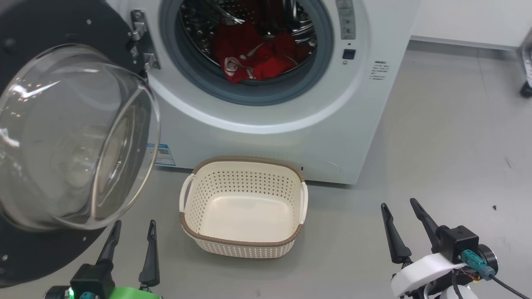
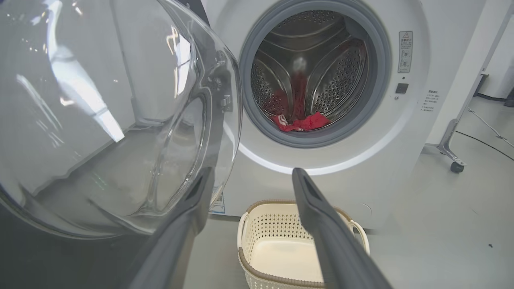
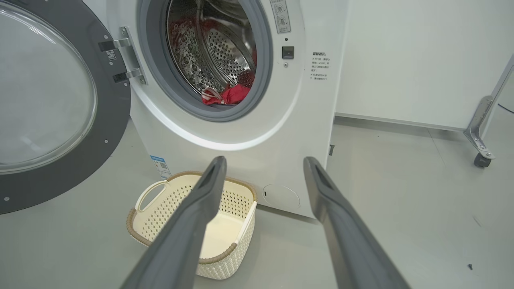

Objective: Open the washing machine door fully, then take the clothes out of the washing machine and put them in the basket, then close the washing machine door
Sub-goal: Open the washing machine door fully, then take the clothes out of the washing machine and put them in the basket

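- Clothes (image 1: 257, 58): red bundle with white stripes, heaped low at the front of the drum (image 2: 317, 68), its near edge against the grey gasket (image 1: 249, 93).
- Handling, as I judge it: soft, light and limp. It will sag and trail once lifted, and a loose end could catch on the gasket lip or a drum paddle.
- Best hold looks like the raised fold nearest the opening. Pinch deep into the bunched cloth, not a single thin layer, or only part of it may come.
- Door (image 1: 75, 137): swung out on its hinge to the washer's (image 1: 266, 145) left, glass bowl bulging toward the camera. It is rigid, probably heavy, and the glass is slick and breakable, so the black rim is the safer place to push.
- Basket (image 1: 245, 160): upright on the floor (image 1: 436, 145) just in front of the washer, under the opening, nothing in it. It is light plastic and could skid if cloth drags on it.
- Left gripper (image 1: 135, 224): fingers spread, nothing between them, just below the door bowl.
- Right gripper (image 1: 398, 203): fingers spread, empty, low and well right of the basket.
- Floor: smooth pale grey, a few dark specks, likely slippery under the basket.
- Room: plain white wall (image 3: 401, 56) behind, and a metal leg on a castor (image 3: 480, 132) to the right.
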You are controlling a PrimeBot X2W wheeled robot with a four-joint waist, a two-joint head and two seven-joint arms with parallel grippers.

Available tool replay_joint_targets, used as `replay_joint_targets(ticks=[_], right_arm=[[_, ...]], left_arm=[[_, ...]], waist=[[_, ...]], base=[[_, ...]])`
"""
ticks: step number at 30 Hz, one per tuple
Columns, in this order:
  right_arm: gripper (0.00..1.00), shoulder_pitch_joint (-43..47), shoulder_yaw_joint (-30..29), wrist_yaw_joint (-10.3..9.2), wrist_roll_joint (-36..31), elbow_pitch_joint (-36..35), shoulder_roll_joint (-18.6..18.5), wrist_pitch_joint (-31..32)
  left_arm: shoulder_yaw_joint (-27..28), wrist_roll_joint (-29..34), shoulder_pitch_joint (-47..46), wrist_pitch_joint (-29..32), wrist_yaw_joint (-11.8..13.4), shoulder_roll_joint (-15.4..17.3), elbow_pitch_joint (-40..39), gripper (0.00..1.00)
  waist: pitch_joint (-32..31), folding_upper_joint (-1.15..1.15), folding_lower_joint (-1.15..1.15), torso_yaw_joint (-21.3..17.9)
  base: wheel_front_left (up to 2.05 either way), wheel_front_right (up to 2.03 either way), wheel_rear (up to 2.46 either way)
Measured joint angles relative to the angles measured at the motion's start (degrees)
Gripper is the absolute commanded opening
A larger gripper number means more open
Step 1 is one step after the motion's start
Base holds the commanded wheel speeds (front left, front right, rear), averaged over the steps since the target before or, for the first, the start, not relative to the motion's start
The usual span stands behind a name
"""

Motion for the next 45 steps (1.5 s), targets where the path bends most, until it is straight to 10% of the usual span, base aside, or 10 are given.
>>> replay_joint_targets(ticks=[19, 45], right_arm=[[1.00, 2.3, -0.2, -0.33, 1.6, -1.9, 0.0, 0.0], [1.00, 4.2, -0.5, -1.27, 2.2, -3.2, 0.1, 0.0]], left_arm=[[-0.1, -0.1, 1.4, 3.5, 0.6, -0.1, -0.4, 1.00], [-1.4, -0.1, 1.7, 5.7, 1.1, -0.2, 0.0, 1.00]], waist=[[-0.6, 0.00, 0.00, -9.5], [-1.5, 0.00, 0.00, -9.9]], base=[[0.00, 0.00, 0.00], [0.00, 0.00, 0.00]])
